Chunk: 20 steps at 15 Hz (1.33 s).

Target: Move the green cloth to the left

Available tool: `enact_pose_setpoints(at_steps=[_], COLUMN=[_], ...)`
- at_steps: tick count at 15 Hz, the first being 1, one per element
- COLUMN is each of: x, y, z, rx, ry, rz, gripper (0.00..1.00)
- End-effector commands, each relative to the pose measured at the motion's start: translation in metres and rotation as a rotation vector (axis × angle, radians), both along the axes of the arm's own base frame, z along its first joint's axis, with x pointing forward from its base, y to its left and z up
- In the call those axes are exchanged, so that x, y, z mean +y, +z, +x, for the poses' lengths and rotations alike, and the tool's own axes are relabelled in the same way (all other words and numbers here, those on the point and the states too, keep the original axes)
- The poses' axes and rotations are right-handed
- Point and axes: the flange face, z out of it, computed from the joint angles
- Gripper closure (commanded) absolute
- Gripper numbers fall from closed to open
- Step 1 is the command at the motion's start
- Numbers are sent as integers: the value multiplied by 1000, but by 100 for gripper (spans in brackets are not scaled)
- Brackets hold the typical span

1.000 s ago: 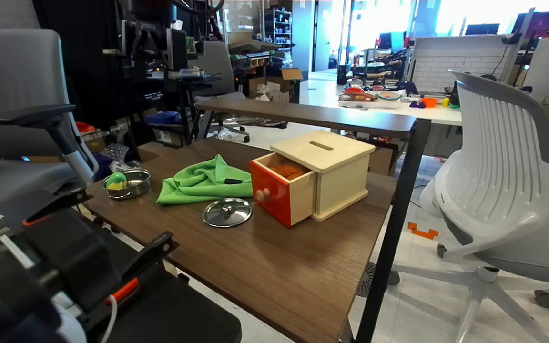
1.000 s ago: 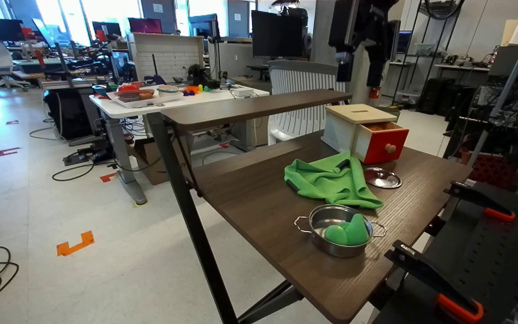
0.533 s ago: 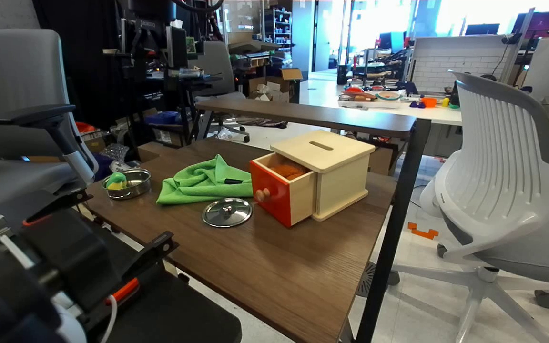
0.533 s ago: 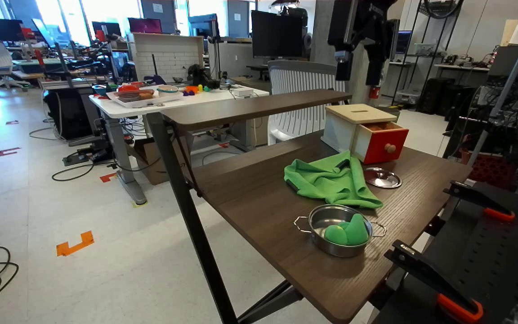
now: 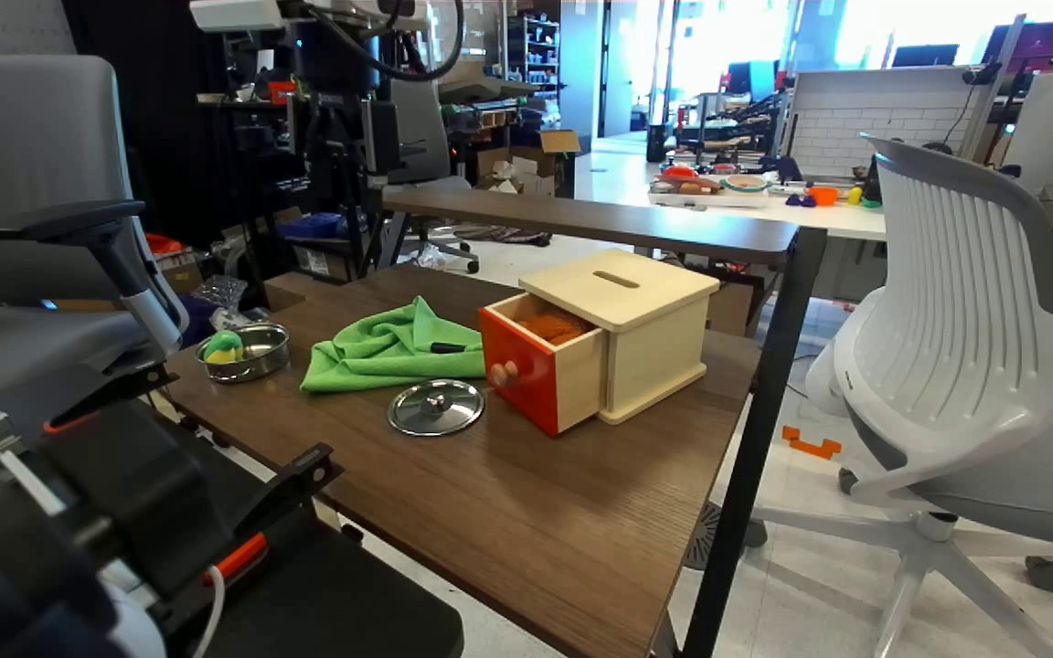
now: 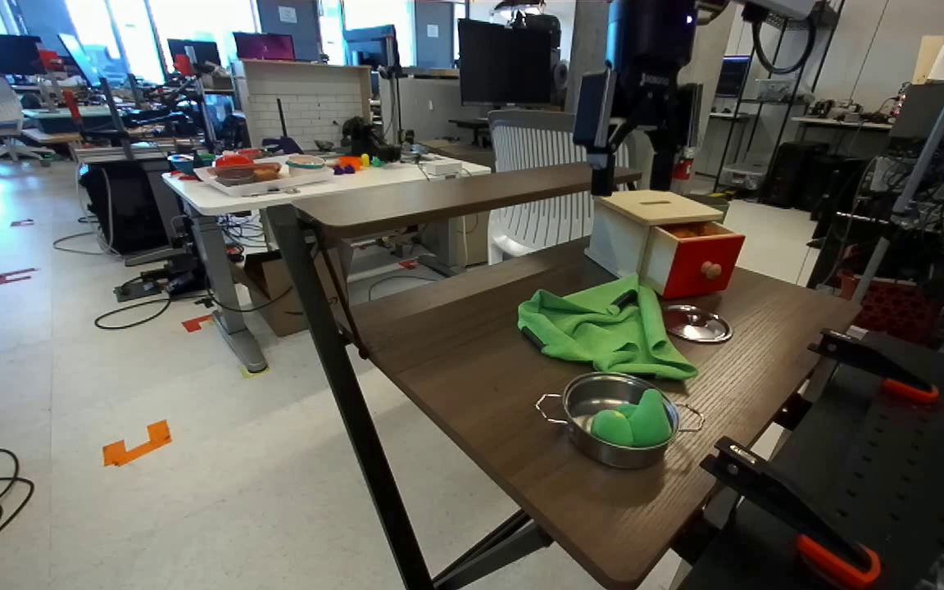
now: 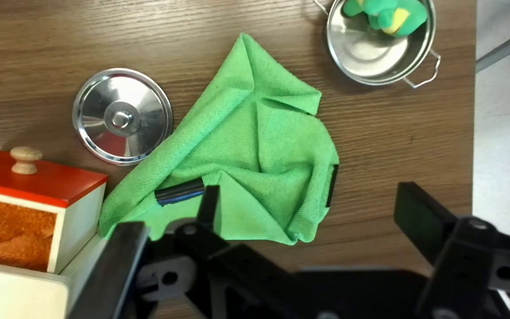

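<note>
The green cloth (image 5: 389, 352) lies crumpled on the brown table (image 5: 526, 512). It also shows in an exterior view (image 6: 603, 328) and in the wrist view (image 7: 281, 137). A short dark strip with a blue line (image 7: 179, 192) lies on it near one edge. My gripper (image 6: 632, 184) is open, fingers pointing down, high above the table at its far side in this exterior view. In the wrist view my gripper (image 7: 310, 190) has its fingers wide apart with nothing between them. One finger overlaps the cloth's lower part in the picture; the other appears over bare wood.
A wooden box (image 5: 659, 320) with its red drawer (image 5: 526, 375) pulled out holds something orange. A metal lid (image 5: 436, 408) lies beside the cloth. A steel pot (image 6: 578, 401) with a green toy (image 6: 644, 418) stands near a table edge. A raised shelf (image 6: 472, 197) runs along one side.
My gripper has come lower and shifted, to the right in one exterior view and slightly left in the other, mostly in the last half second. The cloth and other objects have not moved.
</note>
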Motion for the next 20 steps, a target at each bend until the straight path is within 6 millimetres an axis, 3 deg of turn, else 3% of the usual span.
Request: enact_pose_setpoints(at_steps=[1, 12, 20], x=[-11, -52, -44], y=[-26, -102, -162], z=[28, 45, 52], rx=[10, 19, 83], ry=[-17, -93, -68], rz=[-13, -25, -37], gripper=[0, 0, 0])
